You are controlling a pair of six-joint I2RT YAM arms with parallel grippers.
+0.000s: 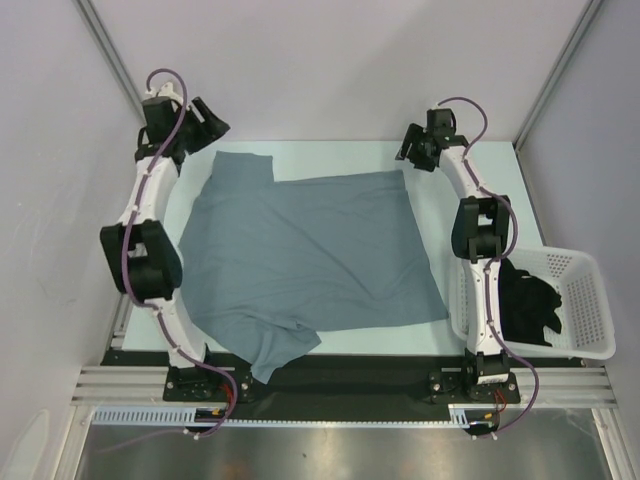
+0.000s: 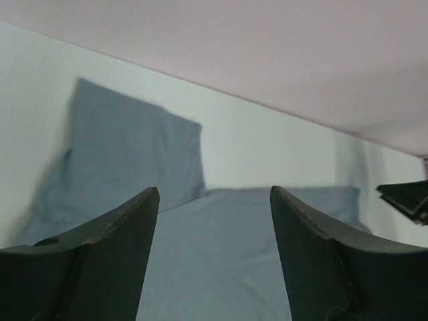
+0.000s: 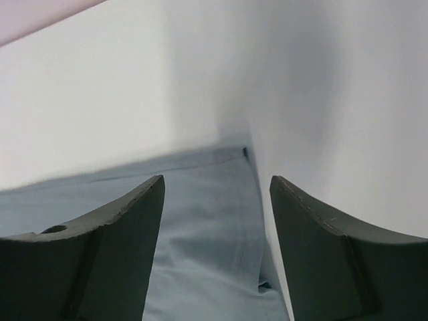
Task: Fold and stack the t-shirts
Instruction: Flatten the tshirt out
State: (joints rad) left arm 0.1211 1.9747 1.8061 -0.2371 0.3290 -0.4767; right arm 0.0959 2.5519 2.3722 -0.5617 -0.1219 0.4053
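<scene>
Well, from above, the grey shirt point(image 1: 310, 250) lies spread on the table point(image 1: 340, 158); the black shirt point(image 1: 530, 300) sits in the basket point(image 1: 598, 300). Left camera: the left fingers point(image 2: 214, 190) stand wide, empty. Right camera: the right fingers point(image 3: 217, 179) too. Best grab both far corners together, I think.

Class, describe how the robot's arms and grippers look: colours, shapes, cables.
Both the left arm and right arm have white links, black joint housings and a looping purple cable. The left gripper and right gripper have dark, curved, tapering fingers.
</scene>
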